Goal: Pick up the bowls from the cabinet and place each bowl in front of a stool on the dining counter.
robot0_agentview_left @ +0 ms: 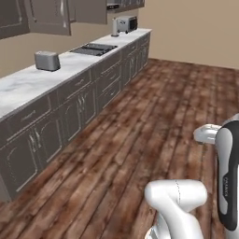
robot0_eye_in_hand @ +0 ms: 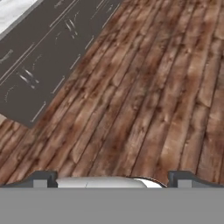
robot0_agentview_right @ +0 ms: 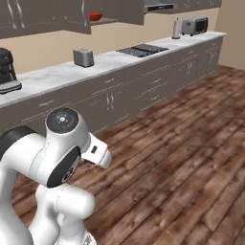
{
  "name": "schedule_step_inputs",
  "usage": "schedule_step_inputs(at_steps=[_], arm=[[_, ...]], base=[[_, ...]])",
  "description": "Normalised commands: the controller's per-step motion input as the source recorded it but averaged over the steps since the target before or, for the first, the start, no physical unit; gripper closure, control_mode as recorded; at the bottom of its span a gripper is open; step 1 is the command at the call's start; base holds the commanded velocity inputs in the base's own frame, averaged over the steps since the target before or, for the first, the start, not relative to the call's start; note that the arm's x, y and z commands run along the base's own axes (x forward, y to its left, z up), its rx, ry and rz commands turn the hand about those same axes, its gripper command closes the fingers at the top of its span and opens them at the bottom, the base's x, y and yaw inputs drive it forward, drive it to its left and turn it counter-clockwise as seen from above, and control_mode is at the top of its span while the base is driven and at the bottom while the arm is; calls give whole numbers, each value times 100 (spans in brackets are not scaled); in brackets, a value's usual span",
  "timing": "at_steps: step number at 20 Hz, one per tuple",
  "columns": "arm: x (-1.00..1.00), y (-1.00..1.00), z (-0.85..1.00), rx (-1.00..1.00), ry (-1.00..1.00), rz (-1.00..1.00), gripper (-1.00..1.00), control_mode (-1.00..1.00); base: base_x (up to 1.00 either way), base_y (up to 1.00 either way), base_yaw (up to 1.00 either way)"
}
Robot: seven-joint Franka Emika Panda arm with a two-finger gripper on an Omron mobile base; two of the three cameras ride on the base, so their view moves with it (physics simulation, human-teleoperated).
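Observation:
A red bowl (robot0_agentview_right: 95, 16) rests on the inner shelf of the grey-brown wall cabinet (robot0_agentview_right: 72, 14), whose door stands open. In the left base view the cabinet (robot0_agentview_left: 46, 16) hangs at the top left above the worktop. My gripper (robot0_eye_in_hand: 112, 179) is far from the cabinet, hanging over the wood floor with its fingers (robot0_eye_in_hand: 41, 179) spread wide; it is open with nothing between them. The arm is folded close to the base. The stool and the dining counter are out of view.
A marble worktop (robot0_agentview_left: 28, 81) over grey drawers runs along the left wall. It carries a toaster (robot0_agentview_right: 83, 57), a cooktop (robot0_agentview_left: 93, 49), a coffee machine (robot0_agentview_right: 7, 69) and a toaster oven (robot0_agentview_right: 194, 25). Wood floor (robot0_agentview_left: 154, 107) stretches ahead and to the right.

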Motion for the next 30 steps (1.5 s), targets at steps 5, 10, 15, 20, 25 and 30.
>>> schedule_step_inputs(at_steps=[5, 10, 15, 20, 25, 30], arm=[[0, 0, 0, 0, 0, 0, -100, 100], [0, 0, 0, 0, 0, 0, -100, 100], [0, 0, 0, 0, 0, 0, -100, 100], [0, 0, 0, 0, 0, 0, -100, 100], [0, 0, 0, 0, 0, 0, -100, 100], [0, 0, 0, 0, 0, 0, -100, 100]], base=[[100, -62, 0], [100, -31, 5], [100, -7, 10], [100, 0, 40], [100, 0, 64], [100, -17, 72]])
